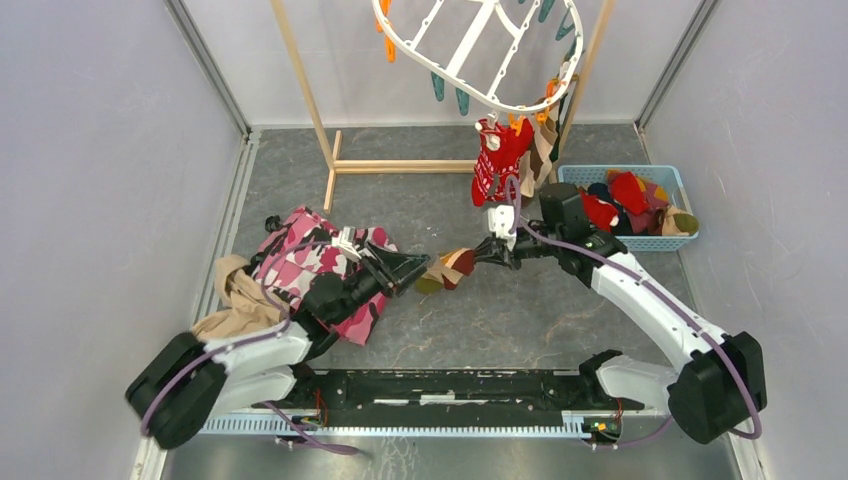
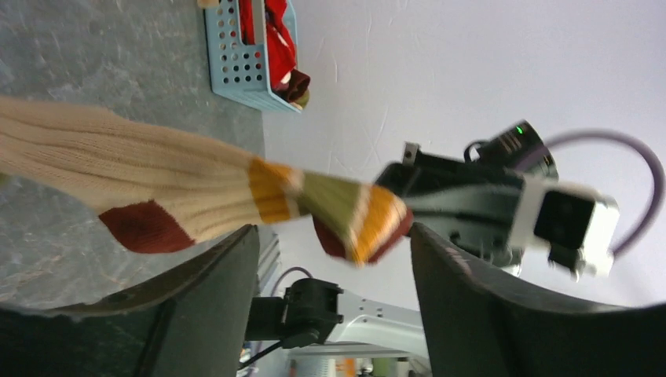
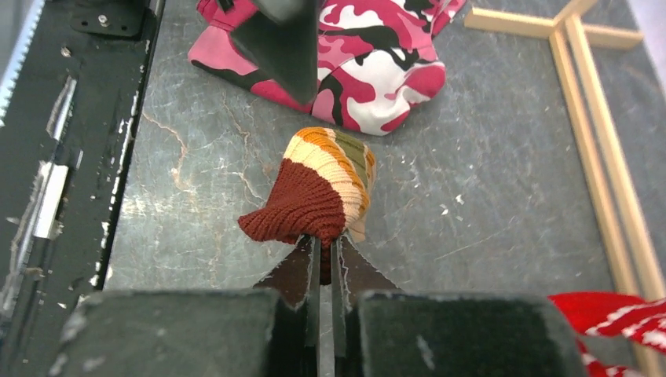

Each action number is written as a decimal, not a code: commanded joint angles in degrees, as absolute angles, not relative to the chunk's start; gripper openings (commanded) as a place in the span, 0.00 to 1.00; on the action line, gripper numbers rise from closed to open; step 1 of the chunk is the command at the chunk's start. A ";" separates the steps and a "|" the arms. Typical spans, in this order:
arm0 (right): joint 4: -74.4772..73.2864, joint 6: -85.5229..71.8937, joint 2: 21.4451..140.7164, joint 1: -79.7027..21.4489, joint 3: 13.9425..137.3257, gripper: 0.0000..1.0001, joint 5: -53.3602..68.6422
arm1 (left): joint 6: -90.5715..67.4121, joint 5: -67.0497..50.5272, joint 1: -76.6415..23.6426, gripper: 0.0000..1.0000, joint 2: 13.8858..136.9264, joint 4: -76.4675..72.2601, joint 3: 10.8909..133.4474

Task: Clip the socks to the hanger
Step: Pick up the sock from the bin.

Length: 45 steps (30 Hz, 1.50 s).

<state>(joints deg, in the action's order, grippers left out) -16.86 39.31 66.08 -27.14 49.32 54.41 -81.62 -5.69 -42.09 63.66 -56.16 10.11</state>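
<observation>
Tan knit with orange, green and dark red bands: a tan striped sock (image 1: 447, 270), up in the air over the grey table (image 1: 480, 320), right between the two arms. Pinched at its dark red end by the right gripper (image 3: 323, 245), with both jaws squeezed almost flat on the cloth. Bunched up like a little ball in front of those jaws, seen from the right wrist.

Reaching over to the left gripper (image 2: 330, 243), with jaws wide apart and nothing gripped. Seen from the left wrist, stretched long above the two dark fingers (image 2: 212, 298), with the striped end over the gap. Cannot tell if touching either finger.

Farther back and up high: the hanger (image 1: 480, 50), white, tipped, with orange and teal clips (image 1: 438, 87) dangling, between the poles of a wooden rack (image 1: 310, 90). Clipped at its near right edge, a red sock with white pattern (image 1: 498, 160), hanging straight down, with other socks (image 1: 543, 150) bunched just behind.

To the right, on the table, a blue basket (image 1: 650, 243) with more socks (image 1: 625, 195) piled inside, red, navy and tan.

Under the left arm, a pink camouflage cloth (image 1: 300, 262) lying on the table. Just beside it on the left, touching, a plain tan cloth (image 1: 232, 295), all crumpled.
</observation>
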 commanded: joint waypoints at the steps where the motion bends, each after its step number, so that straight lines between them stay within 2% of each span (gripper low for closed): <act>1: -14.97 30.74 68.15 -24.32 51.71 0.00 59.27 | -51.15 -6.27 -41.92 0.82 48.49 -41.86 9.78; 5: -13.95 26.61 70.85 -23.89 52.12 0.00 61.90 | -33.04 -7.04 -43.56 0.83 36.78 -39.43 7.22; 8: -13.10 24.51 71.54 -23.77 52.19 0.00 62.96 | -19.93 -5.03 -47.64 0.84 34.01 -39.52 7.17; 11: -13.39 24.26 71.63 -23.42 52.29 0.00 64.26 | -4.60 -2.23 -54.28 0.86 37.84 -40.80 9.09; 14: -14.16 24.59 71.76 -22.98 52.51 0.00 65.40 | 11.86 0.47 -59.91 0.97 43.43 -40.60 11.71; 18: -17.12 26.43 72.90 -22.26 53.53 0.00 67.04 | 29.01 3.97 -62.60 1.00 47.88 -42.11 13.28; 27: -22.16 30.00 76.55 -22.24 55.45 0.00 68.91 | 41.05 4.92 -62.57 0.99 56.11 -45.48 16.66; 31: -22.37 30.32 76.59 -22.24 55.46 0.01 68.99 | 42.46 4.39 -62.56 0.92 59.63 -45.07 18.97; 34: -22.46 30.39 76.66 -22.28 55.41 0.01 69.00 | 42.74 3.60 -62.56 0.81 62.54 -44.74 20.99; 37: -22.51 30.53 76.65 -22.29 55.46 0.01 68.99 | 42.71 3.64 -62.58 0.74 65.00 -45.75 22.55; 42: -22.73 30.76 76.65 -22.21 55.46 0.03 68.99 | 42.68 3.34 -62.56 0.67 67.75 -46.53 24.33; 44: -22.85 30.89 76.75 -22.17 55.52 0.03 69.08 | 42.29 2.85 -62.58 0.58 68.46 -46.32 24.87; 45: -22.94 31.01 76.73 -22.32 55.54 0.04 69.08 | 41.97 2.74 -62.57 0.50 68.72 -46.26 25.06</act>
